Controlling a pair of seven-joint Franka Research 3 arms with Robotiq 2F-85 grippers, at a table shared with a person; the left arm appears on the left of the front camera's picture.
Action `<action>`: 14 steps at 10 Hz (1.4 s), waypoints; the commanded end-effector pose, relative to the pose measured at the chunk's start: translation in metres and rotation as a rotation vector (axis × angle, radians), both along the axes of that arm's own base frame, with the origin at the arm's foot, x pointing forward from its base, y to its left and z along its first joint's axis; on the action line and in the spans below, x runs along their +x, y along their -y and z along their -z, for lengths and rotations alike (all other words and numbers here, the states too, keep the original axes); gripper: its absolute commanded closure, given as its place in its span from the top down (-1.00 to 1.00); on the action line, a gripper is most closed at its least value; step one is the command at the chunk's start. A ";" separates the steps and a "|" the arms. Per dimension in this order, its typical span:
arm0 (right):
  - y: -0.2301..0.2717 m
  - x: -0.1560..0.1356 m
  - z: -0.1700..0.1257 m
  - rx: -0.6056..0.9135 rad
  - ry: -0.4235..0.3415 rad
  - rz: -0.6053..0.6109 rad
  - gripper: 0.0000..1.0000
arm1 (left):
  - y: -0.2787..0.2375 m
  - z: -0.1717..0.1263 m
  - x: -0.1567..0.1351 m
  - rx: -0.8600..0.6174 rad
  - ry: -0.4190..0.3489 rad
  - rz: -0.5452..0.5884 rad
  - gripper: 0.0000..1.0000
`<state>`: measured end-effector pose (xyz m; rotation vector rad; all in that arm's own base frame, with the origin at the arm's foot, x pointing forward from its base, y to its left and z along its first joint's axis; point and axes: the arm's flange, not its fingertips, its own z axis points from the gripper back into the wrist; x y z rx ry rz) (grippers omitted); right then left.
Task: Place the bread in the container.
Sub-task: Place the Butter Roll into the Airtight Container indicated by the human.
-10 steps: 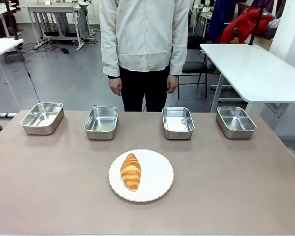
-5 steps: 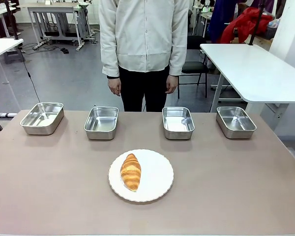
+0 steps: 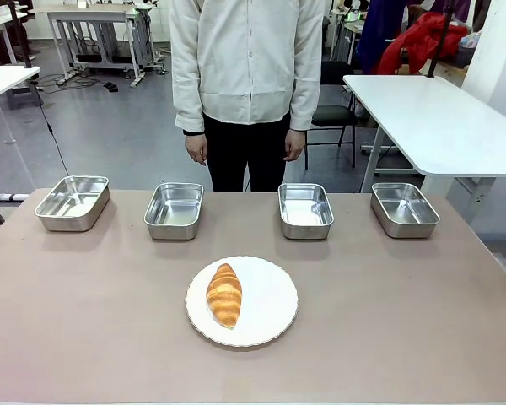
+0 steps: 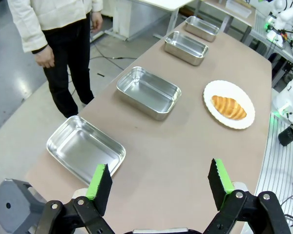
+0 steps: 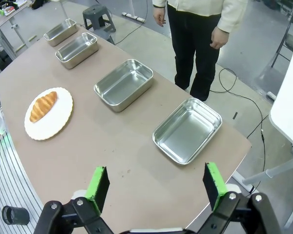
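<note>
Bread (image 3: 224, 294) lies on the left half of a white plate (image 3: 270, 304) at mid-table, well apart from four alike steel trays (image 3: 174, 211) in a row along the far edge; person (image 3: 244, 67) behind the table, cut off above the shoulders, hands hanging; left gripper (image 4: 159, 181) and right gripper (image 5: 156, 186), bases cropped by the frame edge, jaws wide, holding nothing; nothing has moved since the earlier frames.
</note>
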<state>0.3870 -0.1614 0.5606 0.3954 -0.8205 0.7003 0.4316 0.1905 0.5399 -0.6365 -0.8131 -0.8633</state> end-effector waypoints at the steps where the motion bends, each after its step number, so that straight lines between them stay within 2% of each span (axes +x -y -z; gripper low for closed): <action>1: 0.001 0.002 -0.001 0.007 0.025 -0.014 1.00 | 0.000 -0.002 -0.002 -0.003 0.013 0.005 1.00; 14: 0.001 0.002 -0.001 0.007 0.025 -0.014 1.00 | 0.000 -0.002 -0.002 -0.003 0.013 0.005 1.00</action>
